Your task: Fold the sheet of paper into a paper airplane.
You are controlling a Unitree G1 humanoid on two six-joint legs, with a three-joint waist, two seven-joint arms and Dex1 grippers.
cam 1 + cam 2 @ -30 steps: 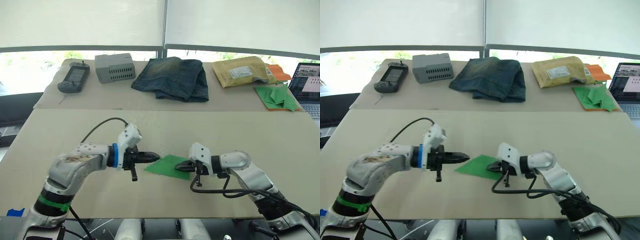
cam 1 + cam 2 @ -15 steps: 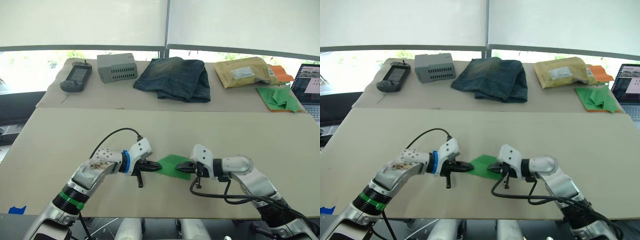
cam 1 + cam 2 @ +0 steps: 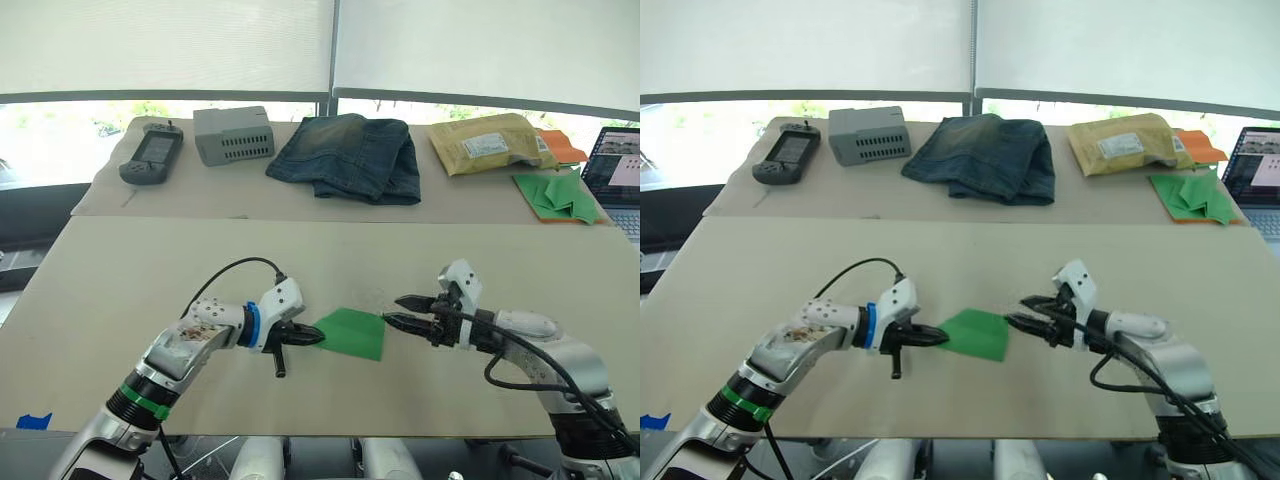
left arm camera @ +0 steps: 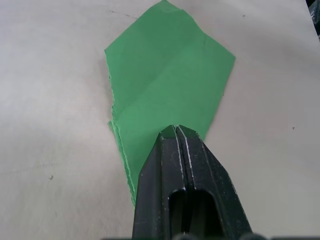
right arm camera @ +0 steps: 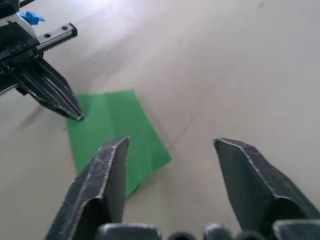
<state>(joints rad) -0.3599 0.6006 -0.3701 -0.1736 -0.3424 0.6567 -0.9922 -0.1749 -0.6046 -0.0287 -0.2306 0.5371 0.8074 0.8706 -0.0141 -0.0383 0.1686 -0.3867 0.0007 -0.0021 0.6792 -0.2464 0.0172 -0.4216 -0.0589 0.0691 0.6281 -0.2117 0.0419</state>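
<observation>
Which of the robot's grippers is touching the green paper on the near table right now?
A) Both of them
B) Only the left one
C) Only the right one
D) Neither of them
B: the left gripper is shut with its tips pressed on the edge of the sheet of paper, while the right gripper is open and sits apart from the sheet, with bare table between them.

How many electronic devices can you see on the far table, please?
3: a black handheld device at its left end, a grey vented box beside it, and a laptop at the right edge, partly cut off. Others may be hidden.
</observation>
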